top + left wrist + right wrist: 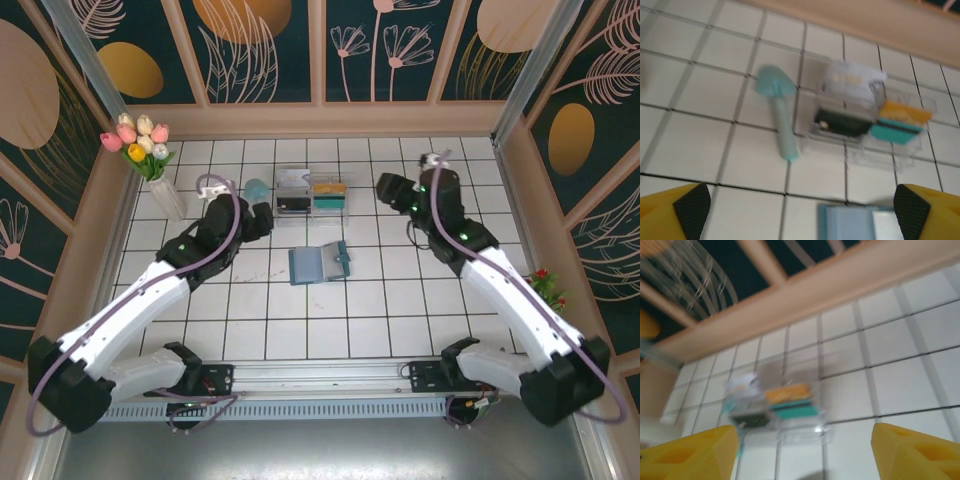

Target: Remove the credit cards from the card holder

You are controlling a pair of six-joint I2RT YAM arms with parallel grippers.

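White tiles cover the table [250, 320], walled in by leaf-patterned panels. At the centre of the top view the card holder [320, 263] lies open and flat. Just above it in the frame, a clear box [880, 157] holds the cards [845, 122]: white and dark in its left part, orange and teal in its right. The left fingers [690, 210] and right fingers [695, 452] are spread wide, grasping nothing. A teal scoop [777, 107] lies just left of the box.

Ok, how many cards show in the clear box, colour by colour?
White card: 1
Dark card: 1
Yellow-orange card: 1
Teal card: 1
Total: 4 visible in the clear box
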